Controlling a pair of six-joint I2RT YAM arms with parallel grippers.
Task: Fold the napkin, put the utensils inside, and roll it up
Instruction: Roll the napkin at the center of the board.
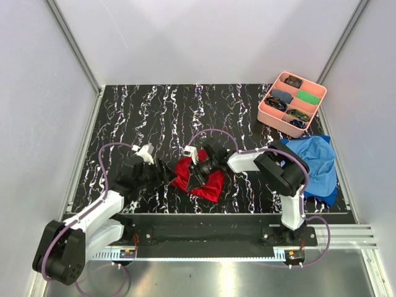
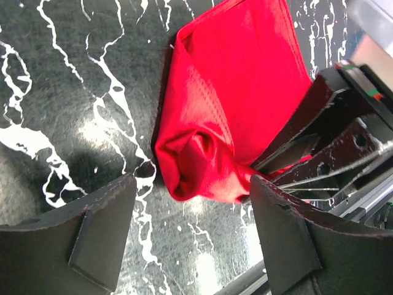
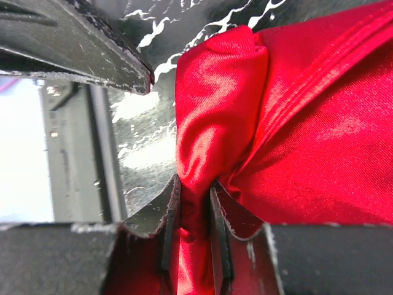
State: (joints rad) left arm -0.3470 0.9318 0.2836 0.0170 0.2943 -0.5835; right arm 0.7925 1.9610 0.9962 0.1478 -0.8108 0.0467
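**A:** Progress?

**B:** Napkin (image 1: 210, 187) lies mostly flat on the table (image 1: 154, 111) with one edge gathered up, close to the near edge, about mid-width. Folding looks done and rolling just starting, by my read. It isn't a tidy roll yet.

**A:** Utensils?

**B:** No orange cutlery showing anywhere. Could be inside the cloth, can't tell.

**A:** Grippers?

**B:** Right gripper (image 3: 195, 209) is pinched tight on a ridge of the red cloth. Left gripper (image 2: 193, 221) has its jaws wide apart, just beside the gathered end, holding nothing.

**A:** What's left?

**B:** Finish and tighten the roll, I'd say.

**A:** Any text, logos?

**B:** None readable. Pink tray (image 1: 267, 114) at the far right corner and blue cloth (image 1: 315, 164) by the right edge show no labels.
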